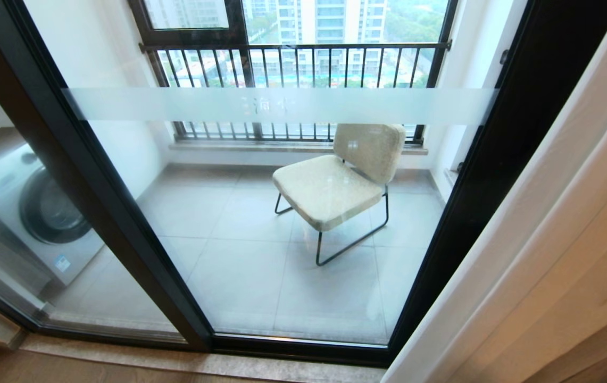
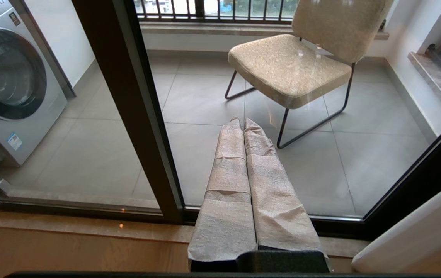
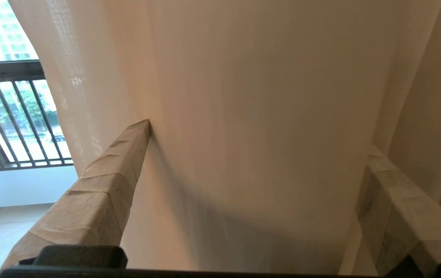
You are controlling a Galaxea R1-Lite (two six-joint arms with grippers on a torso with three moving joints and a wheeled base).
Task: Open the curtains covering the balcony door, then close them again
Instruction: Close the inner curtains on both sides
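Daylight enters from outside through the balcony door (image 1: 282, 213) and is my main light source; it is soft and overcast, with no hard shadows. The head view is bright and evenly exposed, and straight frame lines bow toward its edges. Faint reflections sit on the glass over the chair (image 1: 340, 181), and the washing machine (image 1: 32, 213) appears hazy behind it. In my right wrist view the curtains (image 3: 251, 135) glow warm, backlit, with a soft shadow pooled low between my fingers (image 3: 123, 154). The window (image 3: 7, 58) there is overexposed. My left wrist view is dimmer along the floor (image 2: 69, 247).
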